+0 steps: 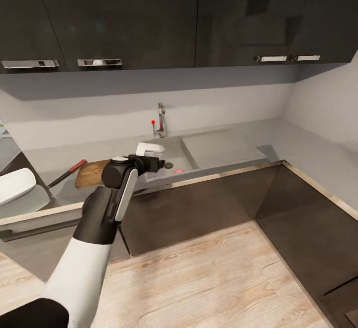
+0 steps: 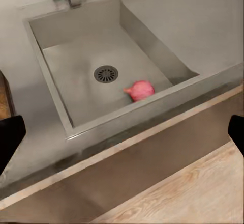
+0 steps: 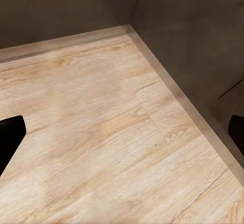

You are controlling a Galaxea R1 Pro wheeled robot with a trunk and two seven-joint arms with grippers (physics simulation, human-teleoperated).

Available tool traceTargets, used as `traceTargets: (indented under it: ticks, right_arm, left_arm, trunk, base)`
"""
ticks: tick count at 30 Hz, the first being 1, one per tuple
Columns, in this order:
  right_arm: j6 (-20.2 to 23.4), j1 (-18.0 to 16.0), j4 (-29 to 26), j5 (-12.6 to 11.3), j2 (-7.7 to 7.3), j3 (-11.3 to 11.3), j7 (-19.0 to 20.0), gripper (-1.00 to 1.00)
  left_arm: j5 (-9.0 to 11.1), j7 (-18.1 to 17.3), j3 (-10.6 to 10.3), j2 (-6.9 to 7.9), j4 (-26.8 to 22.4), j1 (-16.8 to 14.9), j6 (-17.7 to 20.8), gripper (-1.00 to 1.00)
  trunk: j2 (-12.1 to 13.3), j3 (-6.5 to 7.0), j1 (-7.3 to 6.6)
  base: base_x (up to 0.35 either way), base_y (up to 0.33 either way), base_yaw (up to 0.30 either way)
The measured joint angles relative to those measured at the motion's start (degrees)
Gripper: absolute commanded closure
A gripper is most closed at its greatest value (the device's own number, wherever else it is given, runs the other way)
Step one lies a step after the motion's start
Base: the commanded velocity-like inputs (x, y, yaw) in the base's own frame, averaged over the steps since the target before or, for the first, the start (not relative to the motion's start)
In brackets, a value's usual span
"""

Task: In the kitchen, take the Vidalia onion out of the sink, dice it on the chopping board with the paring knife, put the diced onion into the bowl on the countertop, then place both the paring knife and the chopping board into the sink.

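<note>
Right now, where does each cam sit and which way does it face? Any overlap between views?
Head: high on the robot, looking forward and down at the countertop corner and sink; left arm reaches in, left gripper at the basin's front.
Left wrist: above the sink's front edge, looking down at the onion near the drain; dark fingertips at both edges.
Right wrist: low, facing the wood floor and cabinet bases; fingertips at both edges.
Shared: head and left wrist both show sink, tap and onion.
</note>
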Motion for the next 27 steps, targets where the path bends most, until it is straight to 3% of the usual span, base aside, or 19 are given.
traceTargets:
  ticks: [6,7,12,27]
  right_arm:
    - [0.0,0.0,0.0,0.0,0.0,0.0,0.0,-1.0]
    - [0.0,0.0,0.0,0.0,0.0,-0.1,0.0,-1.0]
    - [0.0,0.0,0.0,0.0,0.12,0.1,0.0,-1.0]
    - [-0.1,0.0,0.0,0.0,0.6,0.2,-0.1,-1.0]
  left_arm:
    - [0.1,0.0,0.0,0.0,7.6,-7.6,0.0,-1.0]
    - [0.2,0.1,0.0,0.0,11.5,-10.3,-0.1,-1.0]
    - [0.5,0.0,0.3,0.24,15.7,-11.8,-0.2,-1.0]
    - [0.5,-0.2,-0.4,1.63,12.7,-11.7,-0.1,-1.0]
  trunk:
    - [0.0,0.0,0.0]
    - [0.0,0.0,0.01]
    - [0.0,-0.01,0.0]
    - [0.0,-0.01,-0.01]
  base:
    - [0.0,0.0,0.0]
    - [0.0,0.0,0.0]
    - [0.0,0.0,0.0]
    - [0.027,-0.005,0.0]
